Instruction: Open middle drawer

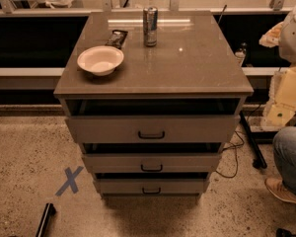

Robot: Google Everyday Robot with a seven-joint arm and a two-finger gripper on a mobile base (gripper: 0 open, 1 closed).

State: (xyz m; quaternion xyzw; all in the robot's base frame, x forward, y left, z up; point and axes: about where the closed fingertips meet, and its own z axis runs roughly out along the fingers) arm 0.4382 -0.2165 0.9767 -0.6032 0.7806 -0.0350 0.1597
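The grey-brown cabinet (pixel 153 85) stands in the middle of the camera view with three drawers. The middle drawer (pixel 187 162) is the second one down, a wide low front with a small black bar handle (pixel 151 168). A dark gap shows above its front. The top drawer (pixel 197 129) above it and the lowest drawer (pixel 182 185) below it show similar dark gaps. My gripper is in view; nothing touches the middle drawer's handle.
On the cabinet top are a white bowl (pixel 100 59), a drink can (pixel 150 26) and a dark packet (pixel 117 37). A person's jeans leg and shoe (pixel 288 172) are at the right. Blue tape X (pixel 69 180) and a black bar (pixel 45 220) lie on the floor at the left.
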